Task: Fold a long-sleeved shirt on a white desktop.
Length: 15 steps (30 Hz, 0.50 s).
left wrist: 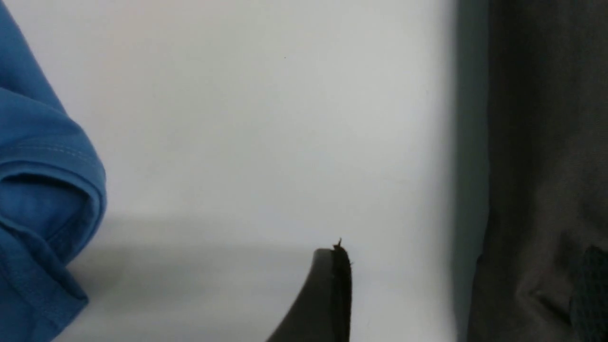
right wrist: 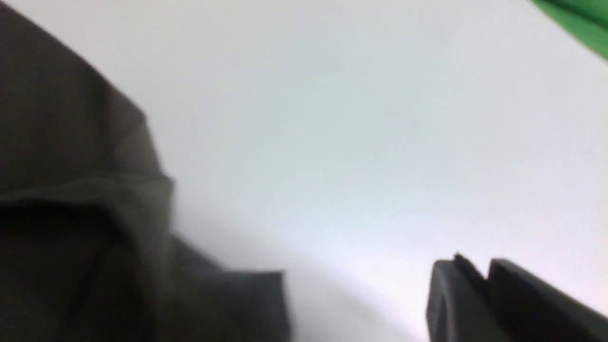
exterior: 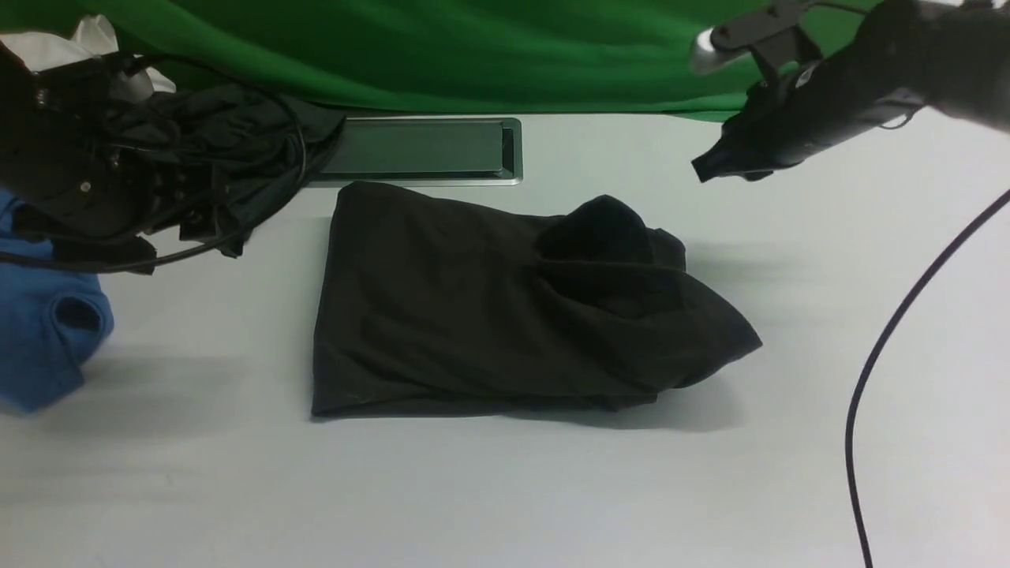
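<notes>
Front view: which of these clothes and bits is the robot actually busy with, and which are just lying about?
In the job:
- long-sleeved shirt, lying folded at mid-table
- white desktop under it

Just lying about:
- blue shirt at the left edge
- dark garment heaped at the back left
- grey metal hatch
- green backdrop

One long-sleeved shirt, one blue shirt, one grey hatch

Front camera high, looking down over the white desktop; both wrist cameras close above it, long-sleeved shirt in all.
</notes>
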{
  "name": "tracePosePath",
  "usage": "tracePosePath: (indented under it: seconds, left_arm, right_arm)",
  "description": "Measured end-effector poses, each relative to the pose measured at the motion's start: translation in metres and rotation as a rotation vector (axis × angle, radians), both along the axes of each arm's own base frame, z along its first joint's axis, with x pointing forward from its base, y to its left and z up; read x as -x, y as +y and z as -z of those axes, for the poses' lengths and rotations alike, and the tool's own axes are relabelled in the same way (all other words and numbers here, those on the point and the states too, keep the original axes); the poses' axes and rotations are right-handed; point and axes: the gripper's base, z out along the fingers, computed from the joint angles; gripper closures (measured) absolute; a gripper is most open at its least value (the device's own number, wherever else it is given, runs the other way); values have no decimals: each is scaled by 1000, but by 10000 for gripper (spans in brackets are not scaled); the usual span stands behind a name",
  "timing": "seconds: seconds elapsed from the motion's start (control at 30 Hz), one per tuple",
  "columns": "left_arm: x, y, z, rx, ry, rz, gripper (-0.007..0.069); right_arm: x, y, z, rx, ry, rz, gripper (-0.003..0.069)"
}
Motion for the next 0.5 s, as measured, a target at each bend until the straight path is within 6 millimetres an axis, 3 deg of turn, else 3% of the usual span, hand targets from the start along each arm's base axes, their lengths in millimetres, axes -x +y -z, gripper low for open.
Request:
tracePosePath:
  seconds: [0.1,0.23,0.4,0.5]
  left_arm:
    - [0,0,0,2,1,0,-20]
    - [0,-1,0,17,-2,-4,-12]
    - [0,-1,0,16,-3,1,-10]
    - [0,-2,0,18,-3,2,-8]
  right_arm:
    - [11,18,-13,-26,5,-40,518]
    - [35,74,-26,-43,-17,-184,389]
    - [57,127,-10,-23,4,-331,265]
    - [56,135,7,-13,32,-340,250]
